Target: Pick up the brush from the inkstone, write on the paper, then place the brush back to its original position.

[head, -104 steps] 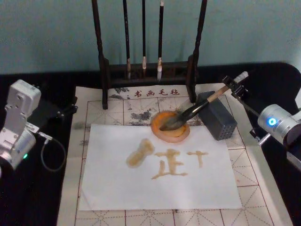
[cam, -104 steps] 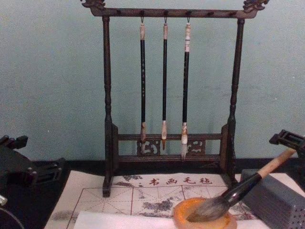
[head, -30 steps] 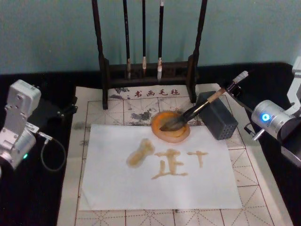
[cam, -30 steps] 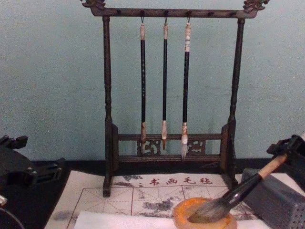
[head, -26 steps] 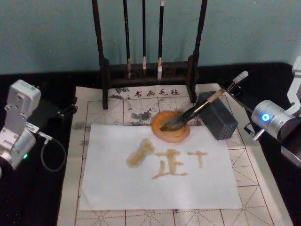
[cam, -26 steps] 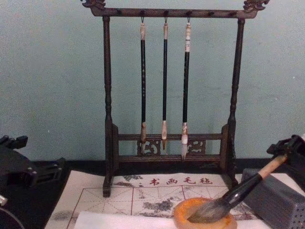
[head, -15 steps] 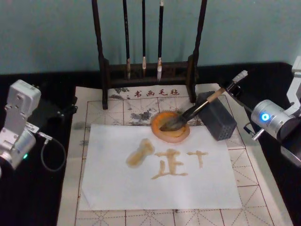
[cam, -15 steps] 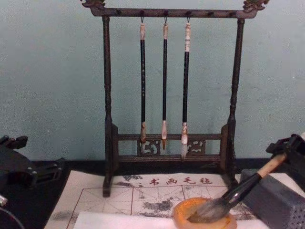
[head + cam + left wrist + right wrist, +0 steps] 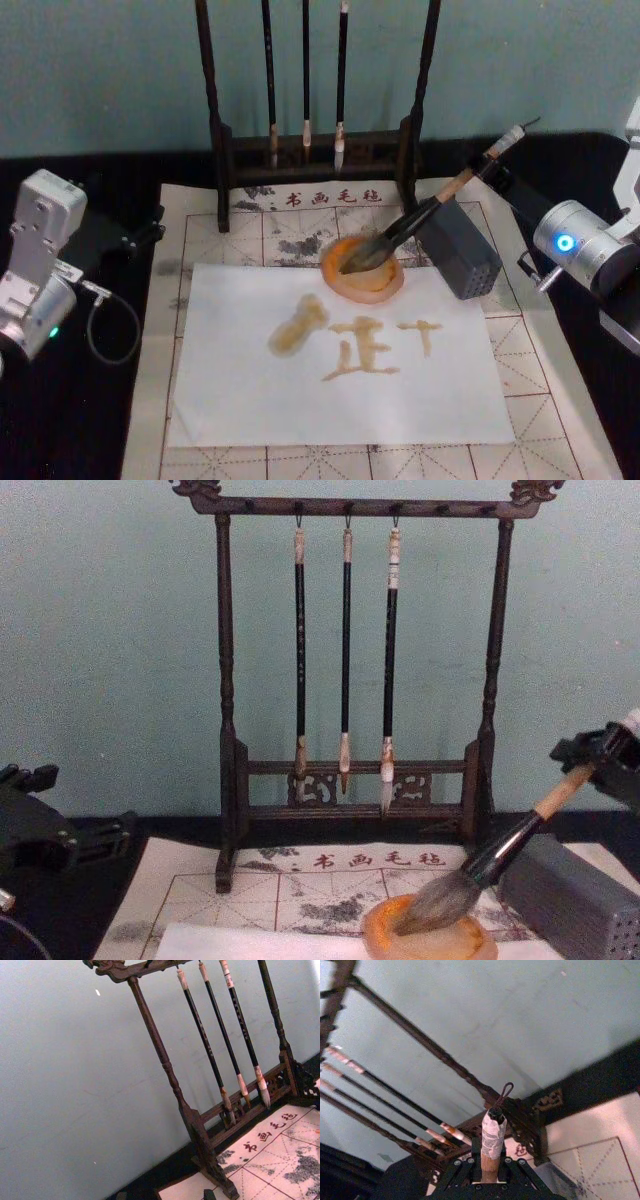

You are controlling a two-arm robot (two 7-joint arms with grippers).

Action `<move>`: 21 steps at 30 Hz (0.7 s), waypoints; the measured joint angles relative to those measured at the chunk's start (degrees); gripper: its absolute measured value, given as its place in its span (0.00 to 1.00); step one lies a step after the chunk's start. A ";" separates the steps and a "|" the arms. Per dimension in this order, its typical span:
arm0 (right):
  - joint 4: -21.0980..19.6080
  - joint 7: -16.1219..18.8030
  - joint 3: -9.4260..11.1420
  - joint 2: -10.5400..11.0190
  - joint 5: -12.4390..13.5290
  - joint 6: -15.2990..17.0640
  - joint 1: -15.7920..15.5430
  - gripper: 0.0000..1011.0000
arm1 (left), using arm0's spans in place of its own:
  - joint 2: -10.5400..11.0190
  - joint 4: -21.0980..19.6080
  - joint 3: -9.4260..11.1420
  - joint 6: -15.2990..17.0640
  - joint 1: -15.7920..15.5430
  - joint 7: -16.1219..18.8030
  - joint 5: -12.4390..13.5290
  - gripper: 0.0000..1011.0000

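Note:
The brush [image 9: 420, 215] slants up from the round orange-rimmed inkstone [image 9: 335, 280] toward the right. Its bushy bristles sit over the dish's centre, touching it or just above; I cannot tell which. My right gripper [image 9: 492, 163] is shut on the tan handle near its taped top end, as the right wrist view shows with the handle [image 9: 490, 1152] between the jaws. In the chest view the brush [image 9: 500, 855] rises steeply off the inkstone [image 9: 380, 935] to the right gripper [image 9: 598, 752]. The white paper [image 9: 250, 390] lies in front, carrying tan strokes. My left gripper [image 9: 130, 238] is parked far left.
A grey perforated block [image 9: 465, 255] stands right of the dish, under the handle. A dark wooden rack [image 9: 310, 150] with three slim hanging brushes stands behind. A beige felt mat [image 9: 200, 230] with a red grid lies beneath everything.
The right gripper has risen and drawn back with the handle. The brush has lifted off the grey block and now tilts more steeply, with the bristles still over the dish.

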 joint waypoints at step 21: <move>-11.22 5.32 -4.46 6.50 -20.91 -15.84 -4.97 0.18 | 0.00 0.00 0.00 0.00 0.00 0.00 0.00 0.99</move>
